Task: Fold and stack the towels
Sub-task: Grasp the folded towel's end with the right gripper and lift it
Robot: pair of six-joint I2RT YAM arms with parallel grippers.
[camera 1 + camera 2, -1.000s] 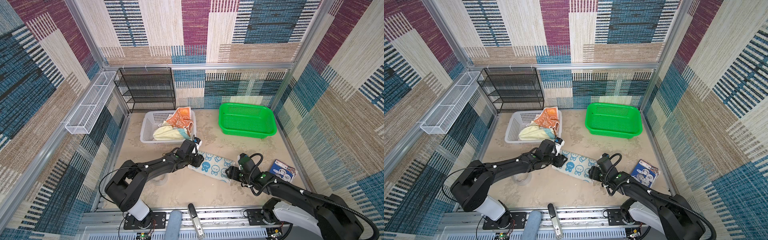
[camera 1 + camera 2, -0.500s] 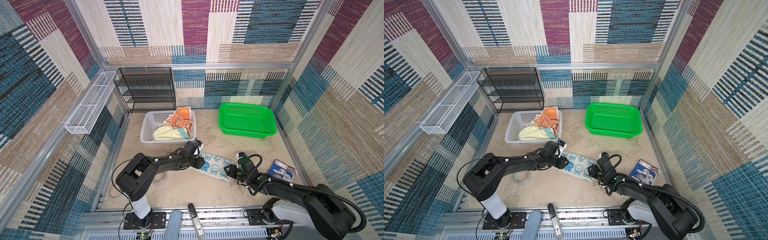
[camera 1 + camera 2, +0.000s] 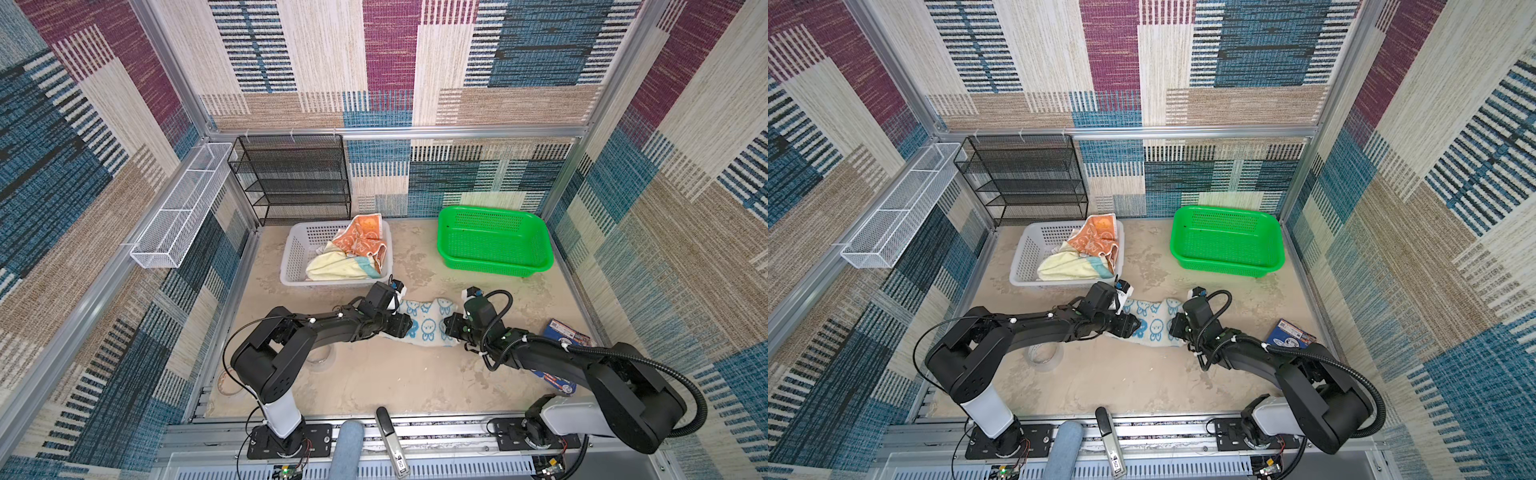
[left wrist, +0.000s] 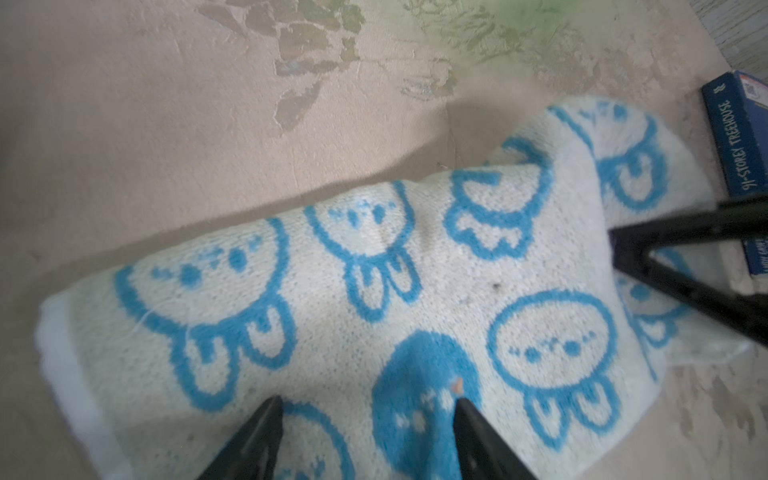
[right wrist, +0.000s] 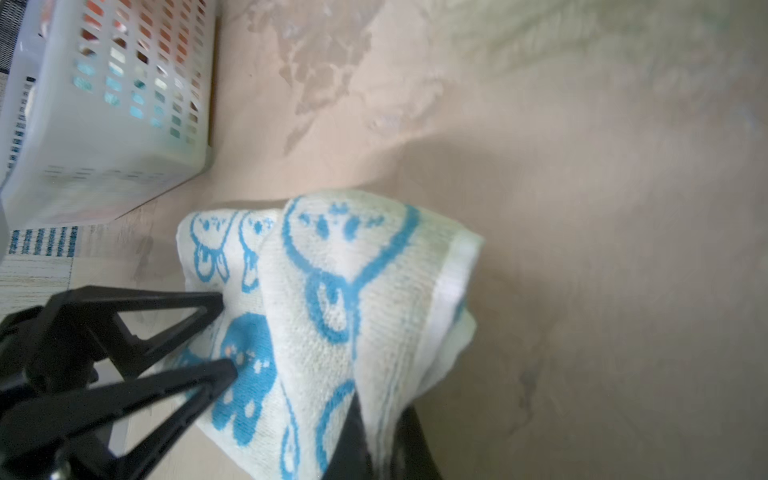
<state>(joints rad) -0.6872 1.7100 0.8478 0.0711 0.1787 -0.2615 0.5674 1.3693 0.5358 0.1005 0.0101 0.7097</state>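
A white towel with blue bunnies lies bunched on the table between my two grippers. My left gripper is open, its two fingertips spread on the towel's left part. My right gripper is shut on a raised fold at the towel's right edge. In the right wrist view the left gripper stands with both tips against the cloth. An orange towel and a pale yellow towel lie crumpled in the white basket.
An empty green basket stands at the back right. A blue book lies by the right wall, beside my right arm. A tape roll sits under my left arm. A black mesh shelf and white wire rack line the back left.
My right gripper has closed on the bunny towel's right edge and lifted a fold. My left gripper has come down toward the towel and opened wider.
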